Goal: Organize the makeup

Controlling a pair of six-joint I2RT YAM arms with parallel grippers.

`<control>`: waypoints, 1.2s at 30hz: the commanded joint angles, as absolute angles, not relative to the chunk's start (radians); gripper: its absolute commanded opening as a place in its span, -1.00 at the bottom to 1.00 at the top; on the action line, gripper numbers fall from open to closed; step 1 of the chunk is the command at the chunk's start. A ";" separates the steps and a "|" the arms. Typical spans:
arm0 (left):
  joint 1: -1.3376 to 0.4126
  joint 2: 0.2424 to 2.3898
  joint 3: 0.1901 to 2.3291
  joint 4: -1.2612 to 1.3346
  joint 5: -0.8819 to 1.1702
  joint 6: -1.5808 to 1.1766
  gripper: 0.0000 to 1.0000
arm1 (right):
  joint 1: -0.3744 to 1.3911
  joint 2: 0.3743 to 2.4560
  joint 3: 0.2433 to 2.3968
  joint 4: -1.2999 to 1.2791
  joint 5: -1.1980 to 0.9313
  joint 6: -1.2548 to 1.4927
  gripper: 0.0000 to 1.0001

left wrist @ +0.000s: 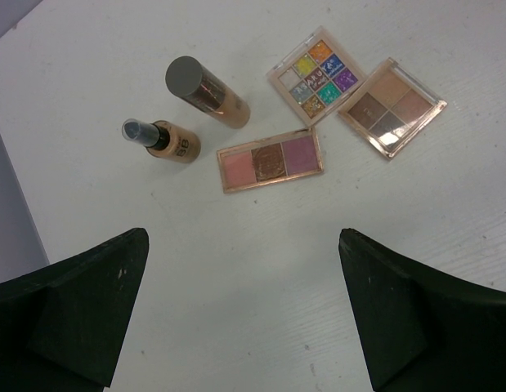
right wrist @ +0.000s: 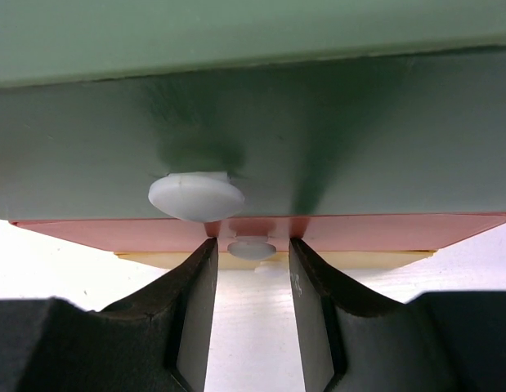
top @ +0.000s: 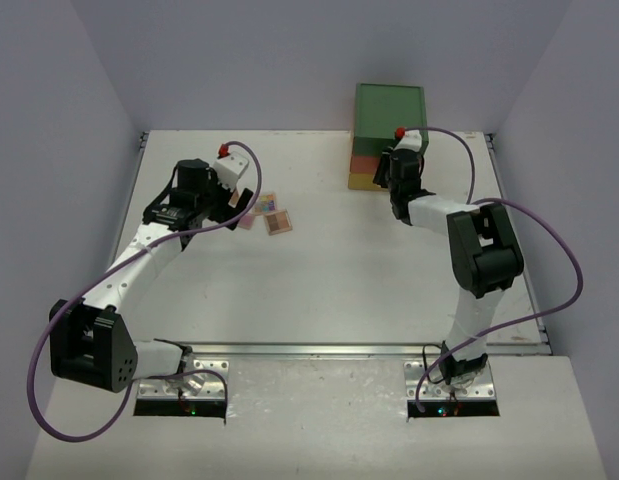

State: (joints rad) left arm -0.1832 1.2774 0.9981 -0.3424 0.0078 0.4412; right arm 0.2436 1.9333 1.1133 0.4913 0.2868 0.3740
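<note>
Three flat pink-tan palettes [left wrist: 270, 159] and two amber bottles [left wrist: 208, 91] sit toward the far left corner of the surface [top: 369, 290] beneath the left gripper [left wrist: 243, 237], jaws wide open, while the right gripper [right wrist: 251, 255] holds parted jaws astride the white knob [right wrist: 251, 247] of the orange drawer [right wrist: 383, 229], likely to open it.

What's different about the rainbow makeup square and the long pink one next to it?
The square palette of nine bright colours has nine little pans; the long pink, brown and mauve palette has three bigger ones. The first is square with yellow, orange, green and purple; the second is a rectangle in soft shades. Both lie flat, face up, on the white table.
</note>
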 commanded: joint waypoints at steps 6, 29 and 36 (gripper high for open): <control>-0.169 1.272 1.011 -0.327 0.014 0.449 1.00 | 0.230 1.947 1.177 0.549 0.315 0.379 -0.32; -0.165 1.286 1.009 -0.318 0.033 0.442 1.00 | 0.229 1.729 0.906 0.572 0.232 0.409 -1.00; -0.163 1.325 1.029 -0.319 0.037 0.420 1.00 | 0.230 1.573 0.734 0.579 0.188 0.435 -1.00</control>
State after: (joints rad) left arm -0.1753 1.3038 0.9983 -0.3473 0.0234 0.4398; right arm 0.2390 1.6677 0.8014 0.5252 0.2014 0.4107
